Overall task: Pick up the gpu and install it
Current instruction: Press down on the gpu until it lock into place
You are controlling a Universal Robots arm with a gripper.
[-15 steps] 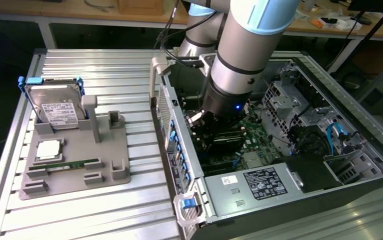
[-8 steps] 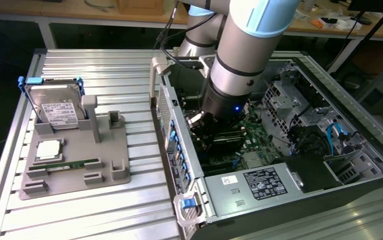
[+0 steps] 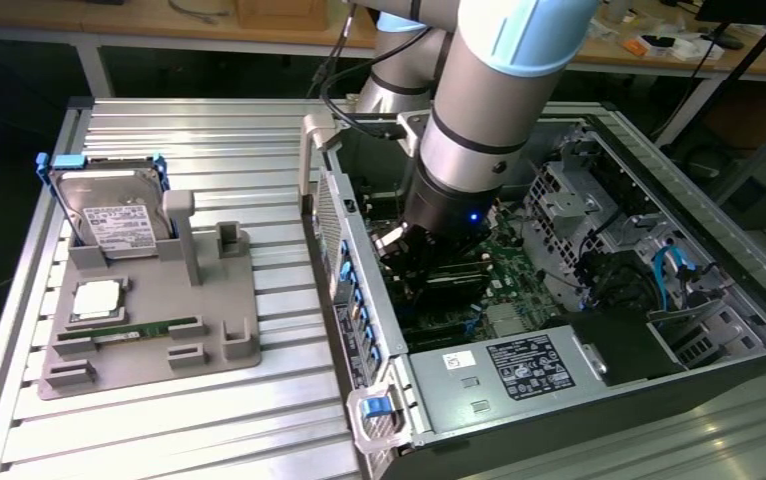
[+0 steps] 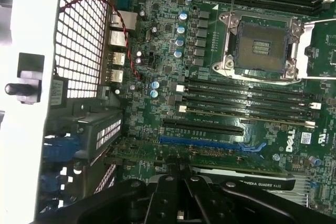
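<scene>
The robot arm [image 3: 490, 90] is silver-grey with a pale blue band, going black near the wrist, where a small blue light glows. The gripper [image 4: 181, 195] is black. The gpu [image 4: 247, 182] is a dark board with white lettering and silvery fins. The motherboard [image 4: 173, 77] is green, with black slots, one blue slot [image 4: 205, 142] and a silver socket [image 4: 260, 48]. A red and black twisted wire [image 4: 123, 30] crosses a white mesh grille [image 4: 79, 35]. The computer case [image 3: 650, 250] is black with a grey metal frame. The bench [image 3: 170, 420] is ribbed silver aluminium. On it the holder [image 3: 156, 330] is plain grey, carrying a silver hard drive [image 3: 114, 215] with a white label, blue-edged, and a narrow green memory stick [image 3: 136, 328].
</scene>
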